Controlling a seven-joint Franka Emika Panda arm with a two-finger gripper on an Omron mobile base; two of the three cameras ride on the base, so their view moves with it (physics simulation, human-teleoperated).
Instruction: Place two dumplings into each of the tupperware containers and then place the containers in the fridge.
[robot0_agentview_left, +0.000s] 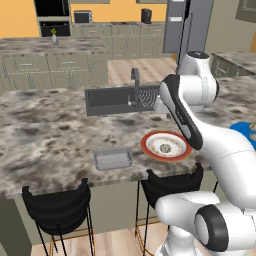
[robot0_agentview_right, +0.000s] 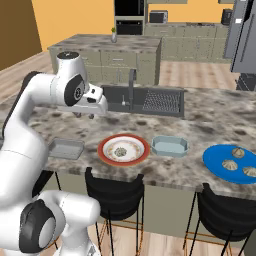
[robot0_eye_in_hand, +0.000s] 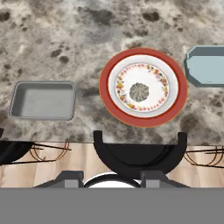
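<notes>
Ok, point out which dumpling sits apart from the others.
The dumpling alone in the middle of the red-rimmed white plate. The other three dumplings lie together on the flat blue round thing at the counter's right end.

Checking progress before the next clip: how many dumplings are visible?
4: one dumpling on the red-rimmed plate, three on the blue disc. Others may be hidden.
</notes>
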